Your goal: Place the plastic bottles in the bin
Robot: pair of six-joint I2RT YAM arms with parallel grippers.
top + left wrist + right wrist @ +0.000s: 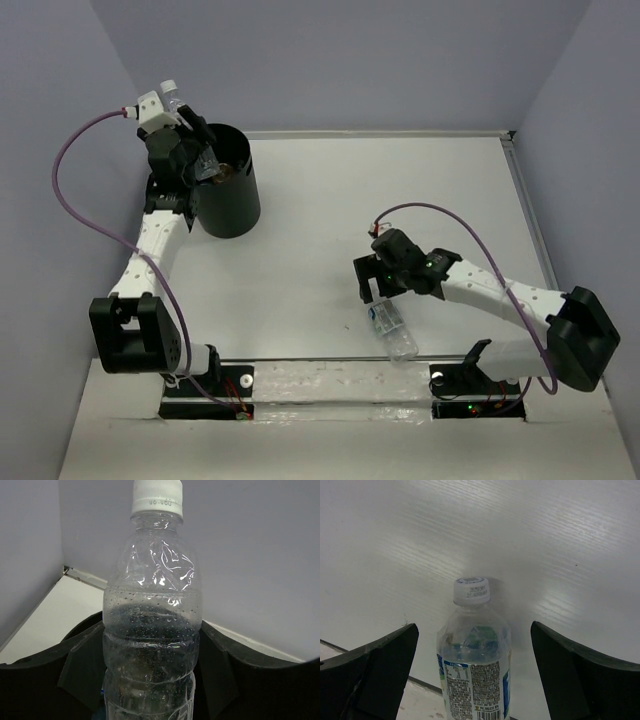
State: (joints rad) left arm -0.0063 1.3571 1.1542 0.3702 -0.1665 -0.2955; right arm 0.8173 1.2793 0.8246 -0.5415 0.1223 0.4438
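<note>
A white tabletop point(400, 200) with a faint wood grain fills the middle of the scene. Plain pale lavender walls close it in: a far wall point(350, 60), a left wall point(50, 120) and a right wall point(600, 120). A thin light strip point(530, 210) runs along the tabletop's right edge. A glossy clear band point(330, 385) lies across the near edge, with a grey ledge point(330, 445) nearer still.

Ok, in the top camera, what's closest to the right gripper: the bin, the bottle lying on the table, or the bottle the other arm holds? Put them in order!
1. The lying bottle: right at the open right gripper, near the front edge.
2. The bin: across the table, far left.
3. The held bottle: in the left gripper, over the bin's far-left rim.
</note>
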